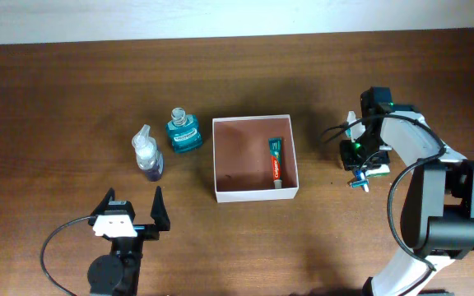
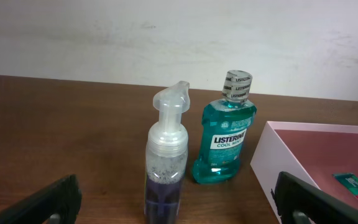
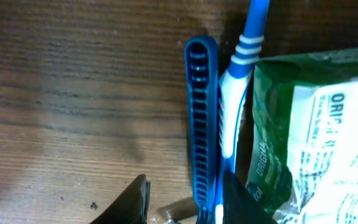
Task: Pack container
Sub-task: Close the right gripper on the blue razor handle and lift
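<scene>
wooden table (image 1: 56,99) carries all items. container (image 1: 253,194) sits mid-table, open side up, pinkish inside. left gripper (image 1: 132,201) stands near and left of the container, jaws spread wide, holding nothing. right gripper (image 3: 188,196) stands well right of the container, jaws narrow, astride a blue ribbed piece (image 3: 202,112) and blue toothbrush (image 3: 238,74); firm grip cannot be confirmed. teal mouthwash bottle (image 2: 225,140) upright just left of the container; pump bottle (image 2: 165,168) further left. green-white packet (image 3: 316,137) beside the toothbrush. toothpaste tube (image 1: 276,158) lies inside the container, against its right wall.
</scene>
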`<state>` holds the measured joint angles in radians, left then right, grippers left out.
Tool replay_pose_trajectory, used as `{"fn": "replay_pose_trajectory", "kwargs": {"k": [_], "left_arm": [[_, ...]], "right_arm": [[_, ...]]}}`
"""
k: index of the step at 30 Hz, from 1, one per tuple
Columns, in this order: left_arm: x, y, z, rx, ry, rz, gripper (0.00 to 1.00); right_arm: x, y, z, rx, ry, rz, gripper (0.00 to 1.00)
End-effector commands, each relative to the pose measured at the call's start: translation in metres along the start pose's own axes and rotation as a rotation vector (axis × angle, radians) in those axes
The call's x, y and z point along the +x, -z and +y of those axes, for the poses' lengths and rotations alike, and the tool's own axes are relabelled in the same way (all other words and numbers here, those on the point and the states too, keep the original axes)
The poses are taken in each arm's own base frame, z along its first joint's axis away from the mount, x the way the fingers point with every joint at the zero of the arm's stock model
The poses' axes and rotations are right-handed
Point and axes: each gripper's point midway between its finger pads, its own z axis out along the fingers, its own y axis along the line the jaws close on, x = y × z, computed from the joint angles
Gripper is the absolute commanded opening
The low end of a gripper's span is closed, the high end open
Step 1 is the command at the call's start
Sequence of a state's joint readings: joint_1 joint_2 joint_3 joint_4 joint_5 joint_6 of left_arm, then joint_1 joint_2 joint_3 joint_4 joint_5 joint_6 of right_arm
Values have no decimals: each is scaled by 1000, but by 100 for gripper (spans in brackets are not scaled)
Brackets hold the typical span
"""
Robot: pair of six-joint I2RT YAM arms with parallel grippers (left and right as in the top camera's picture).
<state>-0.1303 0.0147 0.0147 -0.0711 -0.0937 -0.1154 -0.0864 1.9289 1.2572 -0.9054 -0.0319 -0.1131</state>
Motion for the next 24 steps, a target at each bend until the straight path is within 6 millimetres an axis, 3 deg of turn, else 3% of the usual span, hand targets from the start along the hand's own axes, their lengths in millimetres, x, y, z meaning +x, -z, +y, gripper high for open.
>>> {"fn": "replay_pose_trajectory", "kwargs": {"k": [1, 16, 24], "left_arm": [[1, 0, 3, -12, -15, -4, 99], [1, 0, 3, -12, -15, -4, 99], [1, 0, 3, -12, -15, -4, 99]], "right_arm": [[4, -2, 2, -17, -2, 1, 32], [6, -2, 4, -27, -1, 9, 32], [4, -3, 16, -29, 33, 8, 32]]}}
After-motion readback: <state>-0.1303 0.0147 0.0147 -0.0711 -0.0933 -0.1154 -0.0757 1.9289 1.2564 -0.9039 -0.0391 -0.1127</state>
